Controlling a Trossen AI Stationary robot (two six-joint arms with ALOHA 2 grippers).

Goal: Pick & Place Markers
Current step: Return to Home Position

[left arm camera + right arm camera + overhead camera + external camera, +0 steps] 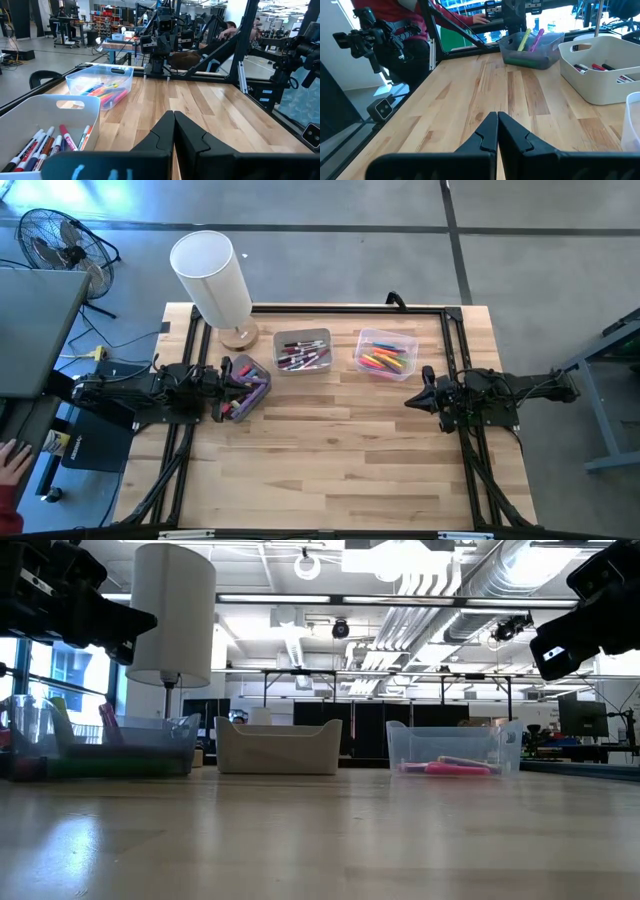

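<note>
The markers lie in three bins along the table's far half. A dark grey bin (248, 385) holds purple, green and pink markers (527, 40), some of them leaning on its wall. A white bin (302, 352) holds red and black markers (50, 145). A clear bin (386, 352) holds yellow, orange, pink and green ones (102, 92). My left gripper (174, 122) is shut and hovers at the dark grey bin's left side (226, 385). My right gripper (497, 125) is shut and hovers over bare wood right of the clear bin (412, 400). Neither touches anything.
A white lamp (215, 275) stands on a wooden base at the far left corner, beside the dark bin. A black frame rail (350, 310) runs round the table. A person's hand (10, 460) shows off the table's left. Bare wood (320, 470) covers the near half.
</note>
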